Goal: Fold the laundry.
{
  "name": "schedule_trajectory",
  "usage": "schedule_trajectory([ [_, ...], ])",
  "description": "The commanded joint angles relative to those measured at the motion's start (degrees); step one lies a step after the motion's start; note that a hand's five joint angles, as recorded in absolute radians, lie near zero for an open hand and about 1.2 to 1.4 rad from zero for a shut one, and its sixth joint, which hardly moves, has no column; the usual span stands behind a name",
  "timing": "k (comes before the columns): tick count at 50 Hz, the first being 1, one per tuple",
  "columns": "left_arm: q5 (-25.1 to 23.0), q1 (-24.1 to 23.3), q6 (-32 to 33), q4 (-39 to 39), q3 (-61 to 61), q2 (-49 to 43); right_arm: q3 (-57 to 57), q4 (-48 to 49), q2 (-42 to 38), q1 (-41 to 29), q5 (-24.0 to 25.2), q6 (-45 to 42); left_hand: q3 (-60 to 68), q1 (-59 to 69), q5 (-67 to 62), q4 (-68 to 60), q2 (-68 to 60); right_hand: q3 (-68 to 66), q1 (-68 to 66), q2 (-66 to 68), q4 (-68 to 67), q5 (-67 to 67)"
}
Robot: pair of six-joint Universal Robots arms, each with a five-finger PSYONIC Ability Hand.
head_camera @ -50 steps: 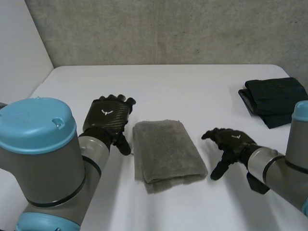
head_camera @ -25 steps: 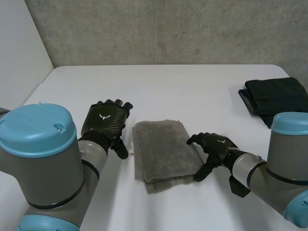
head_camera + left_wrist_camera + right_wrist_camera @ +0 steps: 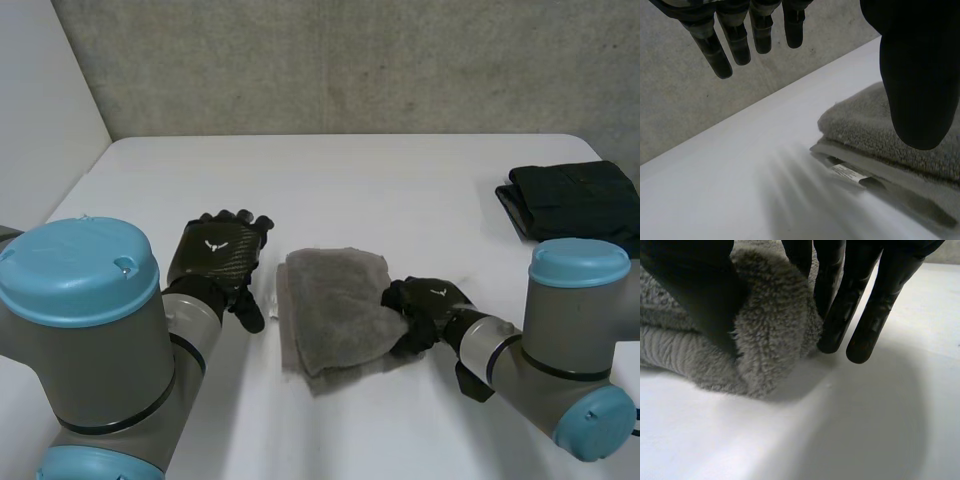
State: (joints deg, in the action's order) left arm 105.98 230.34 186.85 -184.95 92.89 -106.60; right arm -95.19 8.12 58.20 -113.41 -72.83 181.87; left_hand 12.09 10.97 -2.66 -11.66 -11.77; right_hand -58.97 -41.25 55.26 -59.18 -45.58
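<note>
A folded grey towel (image 3: 335, 310) lies in the middle of the white table (image 3: 400, 180). My right hand (image 3: 425, 312) is at the towel's right edge, shut on it. In the right wrist view the towel (image 3: 767, 335) is bunched up between the thumb (image 3: 695, 290) and the fingers (image 3: 865, 310). My left hand (image 3: 218, 258) hovers just left of the towel, open with fingers straight. The left wrist view has its fingers (image 3: 725, 47) held above the table, beside the towel's layered edge (image 3: 875, 130) with a small white label.
A stack of folded black clothes (image 3: 575, 200) sits at the table's far right. A grey wall rises behind the table's back edge. Bare tabletop stretches behind and in front of the towel.
My right hand slid left to the towel's right edge and curled shut on it, bunching that edge inward. The left hand has hardly moved.
</note>
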Motion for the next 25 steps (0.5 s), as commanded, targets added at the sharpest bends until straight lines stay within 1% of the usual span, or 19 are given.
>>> schedule_trajectory([
  [1,0.01,0.11,0.00,-0.59,0.28,-0.01,3.25,0.32,-1.86,-0.06,-1.17,-0.64,-1.03,0.08,1.61,0.61,0.71,-21.03,-38.75,24.74,-20.82,-24.42],
  [5,0.01,0.28,0.00,-0.77,0.36,-0.01,5.80,0.23,-2.92,-0.06,-1.17,-2.22,-1.03,0.08,1.61,0.61,0.71,-21.03,-38.75,24.74,-20.82,-24.42],
  [13,0.01,0.55,0.00,-0.77,0.36,-0.10,15.11,-0.47,-6.52,0.03,-1.35,-8.19,-1.03,0.08,1.61,0.61,0.71,-21.03,-38.75,24.74,-20.82,-24.42],
  [21,0.01,1.42,0.00,-0.85,0.63,-0.19,27.77,-5.21,-13.02,0.65,-1.35,-10.48,-1.03,0.08,1.61,0.61,0.71,-21.03,-38.75,24.74,-20.82,-24.42],
  [25,0.01,1.60,0.00,-0.94,0.54,-0.36,34.54,-6.53,-16.62,2.22,-1.52,-11.10,-1.03,0.08,1.61,0.61,0.71,-21.03,-38.75,24.74,-20.82,-24.42],
])
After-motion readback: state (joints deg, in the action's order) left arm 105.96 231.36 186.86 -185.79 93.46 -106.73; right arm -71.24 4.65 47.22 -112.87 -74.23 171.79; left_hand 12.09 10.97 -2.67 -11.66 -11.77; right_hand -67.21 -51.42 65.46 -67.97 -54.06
